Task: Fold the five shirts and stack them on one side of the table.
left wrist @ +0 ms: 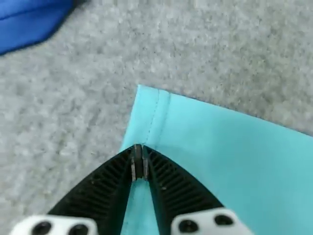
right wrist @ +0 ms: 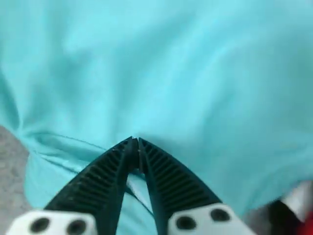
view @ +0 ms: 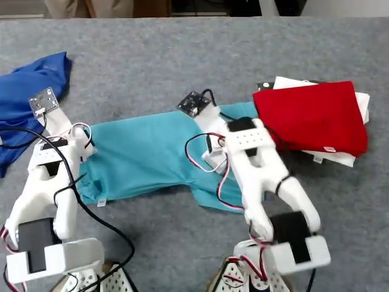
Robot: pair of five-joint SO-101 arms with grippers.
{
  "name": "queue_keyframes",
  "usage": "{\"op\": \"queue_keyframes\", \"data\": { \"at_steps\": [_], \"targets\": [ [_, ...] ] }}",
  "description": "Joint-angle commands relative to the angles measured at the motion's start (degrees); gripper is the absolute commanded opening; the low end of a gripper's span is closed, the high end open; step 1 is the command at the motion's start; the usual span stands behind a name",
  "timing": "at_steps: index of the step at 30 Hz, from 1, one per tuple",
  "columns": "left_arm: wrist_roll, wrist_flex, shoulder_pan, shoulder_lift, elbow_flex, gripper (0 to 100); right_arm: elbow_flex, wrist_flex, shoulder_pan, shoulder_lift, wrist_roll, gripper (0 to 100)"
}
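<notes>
Judged about two of five done: folded red fabric shirt (view: 313,115) atop a folded white shirt (view: 333,159) at the grey table's (view: 182,55) right, crumpled blue shirt (view: 30,91) waiting left, spread teal shirt (view: 146,155) mid-table, clamped by left gripper (left wrist: 138,164) and right gripper (right wrist: 134,147).

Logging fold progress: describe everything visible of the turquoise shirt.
The turquoise shirt is soft matte fabric with a stitched hem, lying wrinkled as a wide band across the grey table. The left end effector is shut on its hemmed corner; the right end effector is shut on fabric nearer the red shirt.
</notes>
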Motion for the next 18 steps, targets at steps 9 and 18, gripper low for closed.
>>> {"op": "queue_keyframes", "data": {
  "at_steps": [9, 18],
  "targets": [
    [0.35, -4.22, -0.53, 2.07, -2.37, 2, -1.8, 3.08, -1.01, 0.92, 2.02, 0.2],
    [0.35, -4.04, -0.53, 2.33, -2.81, 2, 10.51, 2.99, -1.71, -14.99, 4.04, 0.2]
  ]
}}
